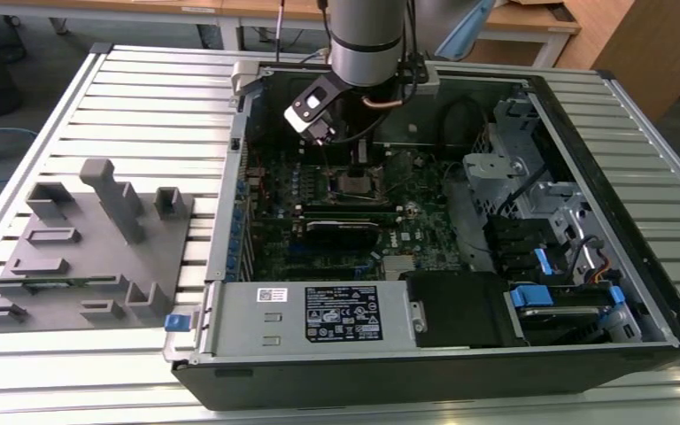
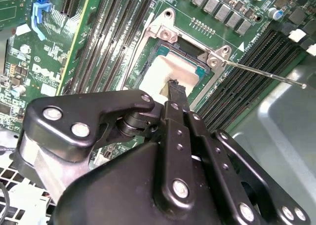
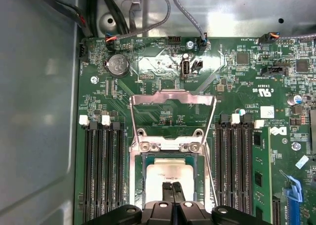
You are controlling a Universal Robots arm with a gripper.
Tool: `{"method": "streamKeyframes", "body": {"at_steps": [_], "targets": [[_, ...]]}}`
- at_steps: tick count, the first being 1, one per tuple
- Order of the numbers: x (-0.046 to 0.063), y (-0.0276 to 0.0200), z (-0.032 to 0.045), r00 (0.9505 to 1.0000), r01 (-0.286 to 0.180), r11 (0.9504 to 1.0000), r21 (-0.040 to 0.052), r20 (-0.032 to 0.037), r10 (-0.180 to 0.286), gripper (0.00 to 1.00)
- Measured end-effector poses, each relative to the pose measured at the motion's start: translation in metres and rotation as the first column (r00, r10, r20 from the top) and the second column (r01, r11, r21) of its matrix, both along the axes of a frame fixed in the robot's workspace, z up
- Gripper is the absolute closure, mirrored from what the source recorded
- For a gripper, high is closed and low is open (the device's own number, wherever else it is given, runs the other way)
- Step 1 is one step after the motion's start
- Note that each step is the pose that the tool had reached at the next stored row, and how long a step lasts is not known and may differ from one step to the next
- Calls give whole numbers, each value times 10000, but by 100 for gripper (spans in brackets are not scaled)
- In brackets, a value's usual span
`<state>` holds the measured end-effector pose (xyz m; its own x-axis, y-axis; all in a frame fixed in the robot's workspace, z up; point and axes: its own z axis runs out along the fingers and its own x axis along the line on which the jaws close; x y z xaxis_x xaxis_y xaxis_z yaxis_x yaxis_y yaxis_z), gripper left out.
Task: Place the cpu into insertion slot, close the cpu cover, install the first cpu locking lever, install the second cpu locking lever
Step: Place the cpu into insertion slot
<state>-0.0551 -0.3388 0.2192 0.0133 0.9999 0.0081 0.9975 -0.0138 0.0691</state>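
Just above the exterior view's centre, the small flat grey-topped square cpu (image 1: 352,181) sits in the black, silver-rimmed insertion slot (image 3: 138,185), probably light, stiff, fragile and best held by its edges, beneath the black gripper (image 3: 173,186), whose fingers are pinched together and empty.

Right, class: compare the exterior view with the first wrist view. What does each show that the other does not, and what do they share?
The exterior view adds the grey fixture plate on the slatted table, the labelled power supply box and the arm's silvery tube. The first wrist view adds the coin battery, the cpu cover raised open, and the cpu lying in the insertion slot with the shut gripper over it. Both share the green motherboard and that slot.
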Motion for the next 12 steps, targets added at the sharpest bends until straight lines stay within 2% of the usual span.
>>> {"method": "streamKeyframes", "body": {"at_steps": [12], "targets": [[-1, -1, 25, 10000, 0, 10000, -8, -5, 0, 89]]}}
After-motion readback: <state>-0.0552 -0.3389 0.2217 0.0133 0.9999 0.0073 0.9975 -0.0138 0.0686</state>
